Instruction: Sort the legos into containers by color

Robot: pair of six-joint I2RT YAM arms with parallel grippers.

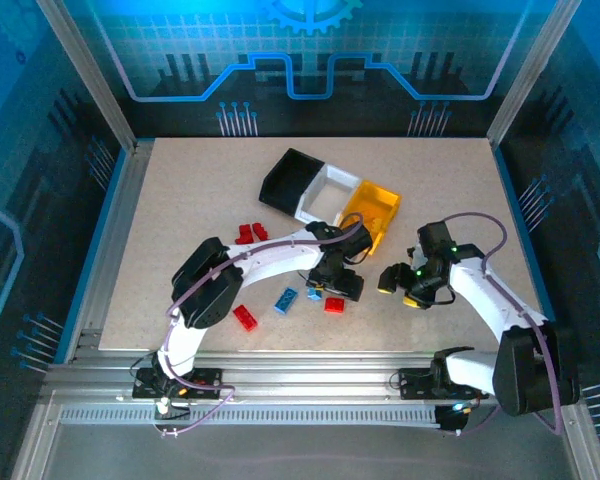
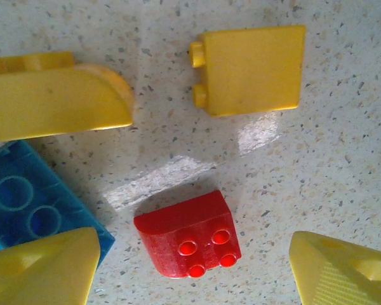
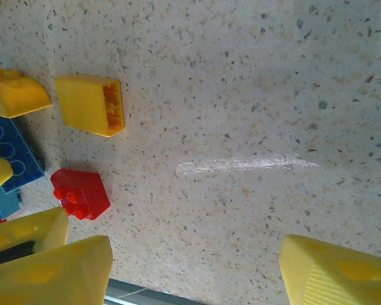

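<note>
Much is left to sort — legos (image 1: 286, 300) are scattered at six o'clock from the containers (image 1: 310, 205). The left gripper (image 2: 190, 244) is held open around a red lego (image 2: 189, 234) — the right gripper (image 3: 197, 248) is open, empty.

Left gripper (image 2: 193, 276) over speckled table (image 2: 317, 165), jaws spread. Yellow fingertips (image 2: 44, 270) at both lower corners of view. Red brick (image 2: 187, 234) lies between them, studs toward bottom of view, clear gap either side, no contact. Blue brick (image 2: 25, 203) at left, partly hidden under one fingertip. Yellow curved brick (image 2: 51, 98) upper left. Yellow square brick (image 2: 251, 70) upper right, studs on its left side. Red and both yellow bricks lie apart.
</note>
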